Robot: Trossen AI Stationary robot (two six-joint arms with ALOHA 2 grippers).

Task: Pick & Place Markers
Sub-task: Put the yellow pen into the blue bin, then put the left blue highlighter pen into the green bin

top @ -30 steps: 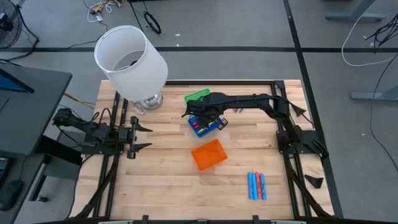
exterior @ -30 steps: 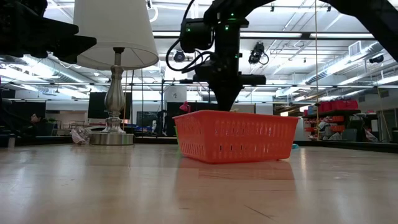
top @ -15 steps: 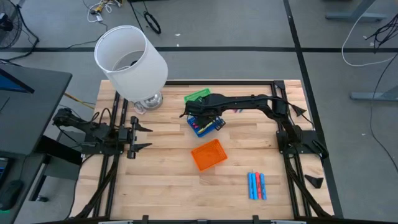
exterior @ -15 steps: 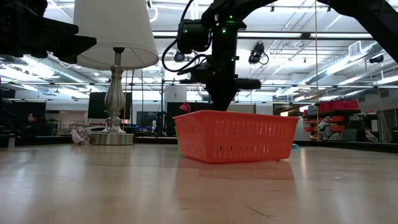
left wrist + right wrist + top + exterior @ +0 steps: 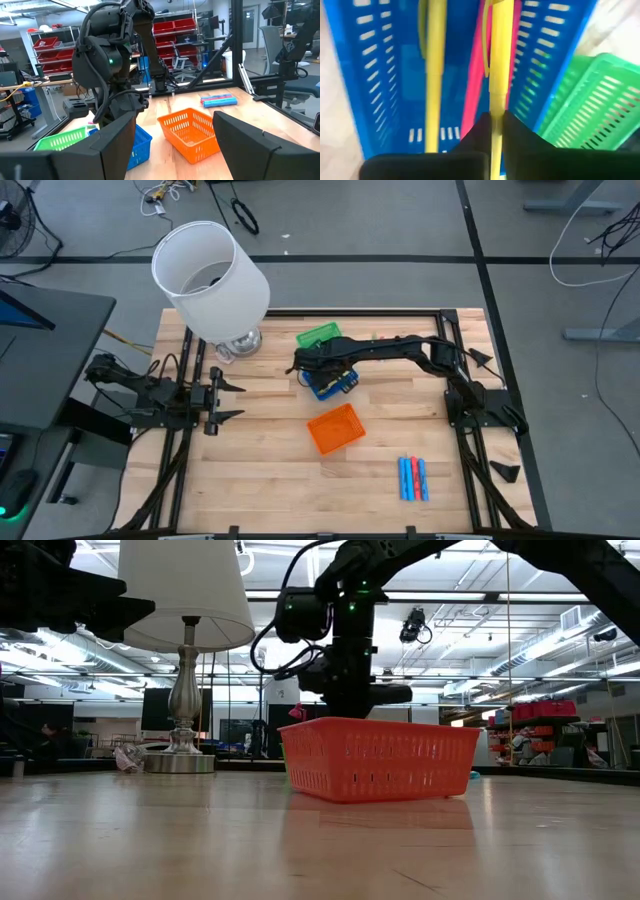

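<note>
I had the right gripper [image 5: 495, 127] pinched shut on a yellow marker [image 5: 501, 65] low over the blue tray [image 5: 375, 75], probably to drop it beside the markers already there, left gripper [image 5: 222, 399] parked open at the left edge.

Lamp [image 5: 210, 275] at the table's [image 5: 250, 470] far left corner. Three trays cluster mid-table — one [image 5: 318, 336] farthest back, a second [image 5: 335, 383] just before it with markers [image 5: 434, 75] lying inside, a third [image 5: 335, 429] nearer the front. More markers [image 5: 412, 478] lie side by side — front right, well apart from the trays.
</note>
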